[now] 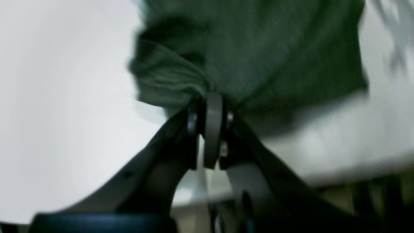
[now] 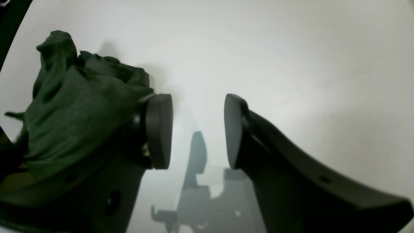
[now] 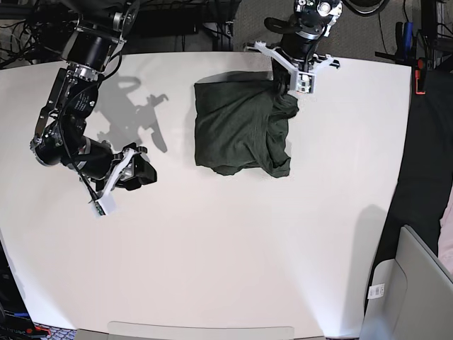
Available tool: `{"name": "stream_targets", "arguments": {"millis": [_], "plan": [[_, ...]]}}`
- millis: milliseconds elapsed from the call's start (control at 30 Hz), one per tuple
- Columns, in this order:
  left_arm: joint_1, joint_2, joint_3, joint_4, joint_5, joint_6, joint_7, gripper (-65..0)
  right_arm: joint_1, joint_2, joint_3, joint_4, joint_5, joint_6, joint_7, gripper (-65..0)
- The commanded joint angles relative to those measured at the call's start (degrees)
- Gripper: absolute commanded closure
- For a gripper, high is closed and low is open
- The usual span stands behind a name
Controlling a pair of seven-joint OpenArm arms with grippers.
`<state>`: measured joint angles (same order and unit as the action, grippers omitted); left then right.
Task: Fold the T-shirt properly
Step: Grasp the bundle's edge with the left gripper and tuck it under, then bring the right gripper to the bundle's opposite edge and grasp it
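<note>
Left wrist view, heavily blurred: dark olive-green knit T-shirt (image 1: pixel 252 55) filling the upper middle of the frame, bunched into folds at its lower left edge. Left gripper (image 1: pixel 212 106) at centre, black jaws pressed together on a gathered pinch of that fabric, with the grey pads (image 1: pixel 213 129) meeting face to face. Smooth white tabletop (image 1: pixel 64 113) on the left side and across the right (edges smeared, so finer detail cannot be told).

Right wrist view: right gripper (image 2: pixel 198 129) in the middle of the frame, jaws spread wide, with only bare white table showing between the rounded dark pads (image 2: pixel 158 129). Crumpled heap of the same green cloth (image 2: pixel 74 106) at the left of the frame, beside and behind the left-hand finger, not between the jaws (whether touching the finger cannot be told). Gripper's own shadow cast on the table below centre.

Base view: shirt (image 3: pixel 241 127) lying in the upper middle of the frame as a roughly squared, partly folded bundle, rumpled along its right side. Left gripper (image 3: pixel 296 88) at the shirt's upper right corner, closed on the fabric there. Right gripper (image 3: pixel 134 170) at the left of the frame, well apart from the shirt, over bare table (image 3: pixel 226 269).
</note>
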<state>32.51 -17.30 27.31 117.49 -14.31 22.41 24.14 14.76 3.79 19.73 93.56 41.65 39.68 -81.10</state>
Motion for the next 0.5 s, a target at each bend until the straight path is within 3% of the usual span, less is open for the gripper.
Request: {"name": "stream_targets", "arguments": {"millis": [0, 67, 133, 333, 467], "plan": [[0.0, -0.3, -0.7, 1.3, 0.4, 2.8, -2.4, -5.4, 2.0, 0.4, -0.4, 0.7, 1.2, 0.3, 1.1, -26.4], [-0.3, -0.6, -0.7, 1.3, 0.4, 7.8, -3.4, -8.3, 2.1, -0.4, -0.6, 0.7, 1.2, 0.3, 1.1, -26.4], [-1.8, -0.8, -0.7, 1.3, 0.4, 10.3, -3.5, -11.9, 2.4, -0.7, -0.7, 0.7, 1.2, 0.3, 1.1, -26.4], [-5.3, -3.1, -0.5, 1.3, 0.4, 10.5, -3.5, -22.1, 2.4, -0.8, -0.7, 0.7, 1.2, 0.3, 1.1, -26.4], [-5.5, -3.1, 0.4, 1.3, 0.3, 10.5, -4.3, -22.6, 3.4, -0.8, -1.1, 0.5, 0.9, 0.3, 1.1, -26.4]]}}
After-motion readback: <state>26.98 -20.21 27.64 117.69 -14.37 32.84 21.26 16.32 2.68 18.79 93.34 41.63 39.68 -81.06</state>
